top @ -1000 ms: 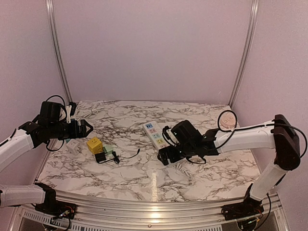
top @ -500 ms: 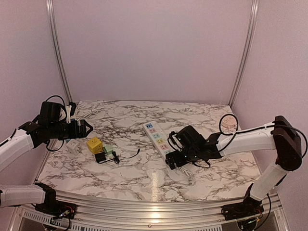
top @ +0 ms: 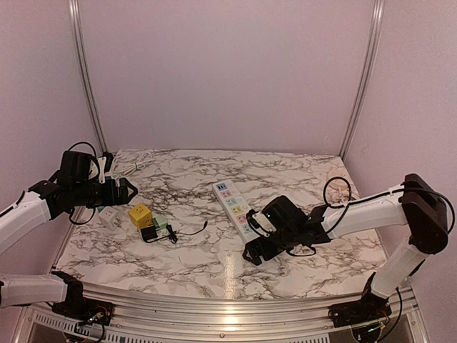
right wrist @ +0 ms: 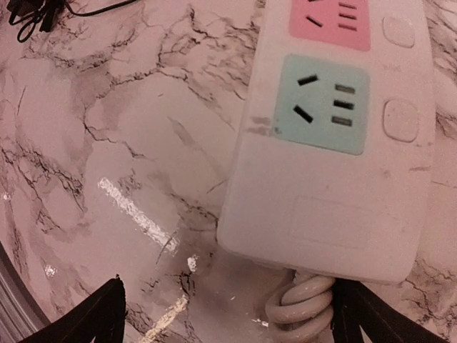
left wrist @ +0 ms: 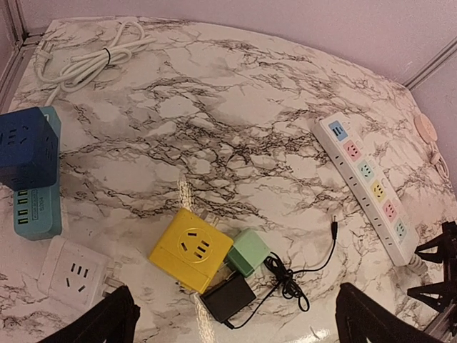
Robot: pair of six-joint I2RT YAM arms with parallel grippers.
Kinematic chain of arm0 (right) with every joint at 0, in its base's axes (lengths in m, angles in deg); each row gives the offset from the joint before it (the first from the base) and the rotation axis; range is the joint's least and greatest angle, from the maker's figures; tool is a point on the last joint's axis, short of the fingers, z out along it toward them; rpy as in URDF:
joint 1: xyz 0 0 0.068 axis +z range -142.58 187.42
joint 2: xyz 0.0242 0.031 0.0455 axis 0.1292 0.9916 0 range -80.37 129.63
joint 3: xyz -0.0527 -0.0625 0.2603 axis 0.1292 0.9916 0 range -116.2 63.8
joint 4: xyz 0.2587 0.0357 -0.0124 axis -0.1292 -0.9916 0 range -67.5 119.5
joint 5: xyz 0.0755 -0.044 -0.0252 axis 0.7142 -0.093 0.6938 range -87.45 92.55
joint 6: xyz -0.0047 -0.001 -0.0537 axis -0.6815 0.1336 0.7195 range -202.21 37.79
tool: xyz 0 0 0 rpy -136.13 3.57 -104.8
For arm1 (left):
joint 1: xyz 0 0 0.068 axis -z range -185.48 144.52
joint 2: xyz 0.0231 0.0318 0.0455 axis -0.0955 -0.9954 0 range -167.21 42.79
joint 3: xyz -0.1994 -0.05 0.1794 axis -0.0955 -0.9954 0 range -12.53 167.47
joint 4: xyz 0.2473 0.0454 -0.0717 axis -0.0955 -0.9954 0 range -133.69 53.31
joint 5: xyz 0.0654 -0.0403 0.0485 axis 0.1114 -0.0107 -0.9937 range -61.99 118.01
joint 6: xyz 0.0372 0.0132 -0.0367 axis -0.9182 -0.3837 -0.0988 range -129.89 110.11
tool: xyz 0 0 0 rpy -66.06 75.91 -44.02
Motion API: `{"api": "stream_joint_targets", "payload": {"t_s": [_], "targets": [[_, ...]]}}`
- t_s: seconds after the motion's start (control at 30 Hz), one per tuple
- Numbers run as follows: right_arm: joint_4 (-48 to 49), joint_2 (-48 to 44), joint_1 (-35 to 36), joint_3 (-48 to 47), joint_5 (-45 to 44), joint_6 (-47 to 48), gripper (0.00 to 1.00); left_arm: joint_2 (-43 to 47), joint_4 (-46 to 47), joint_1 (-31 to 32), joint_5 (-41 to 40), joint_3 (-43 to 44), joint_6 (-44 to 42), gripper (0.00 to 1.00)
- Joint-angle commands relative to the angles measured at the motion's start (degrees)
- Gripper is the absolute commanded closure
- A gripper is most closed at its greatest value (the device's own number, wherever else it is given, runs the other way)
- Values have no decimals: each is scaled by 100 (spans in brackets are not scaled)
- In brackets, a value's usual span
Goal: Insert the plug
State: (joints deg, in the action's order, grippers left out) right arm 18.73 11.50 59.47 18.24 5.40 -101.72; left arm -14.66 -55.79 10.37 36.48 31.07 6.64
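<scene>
A: left gripper [top: 127, 191] status?
B: jaws wide open, nothing in them, above the table. plug [left wrist: 227, 296] lies on the marble at its 5 o'clock, just beside the cube [left wrist: 191, 250].
A: right gripper [top: 253, 251]?
B: jaws open too, empty, low over the strip [right wrist: 335, 143] at its cord end, 3 o'clock from plug.

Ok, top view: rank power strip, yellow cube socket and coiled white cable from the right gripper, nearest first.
1. Power strip, its cord end beside the right gripper.
2. Yellow cube socket, left of centre.
3. Coiled white cable, far-left back corner.
</scene>
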Motion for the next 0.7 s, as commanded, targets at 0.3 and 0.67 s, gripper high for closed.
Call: {"api": "stream_joint_targets", "payload": {"t_s": [0.3, 0.67], "targets": [[424, 308, 507, -840, 1192, 243, 7, -550, -264, -17, -546, 103, -27, 1], [-316, -981, 502, -1033, -196, 774, 6, -925, -854, 236, -1453, 524, -91, 1]]}}
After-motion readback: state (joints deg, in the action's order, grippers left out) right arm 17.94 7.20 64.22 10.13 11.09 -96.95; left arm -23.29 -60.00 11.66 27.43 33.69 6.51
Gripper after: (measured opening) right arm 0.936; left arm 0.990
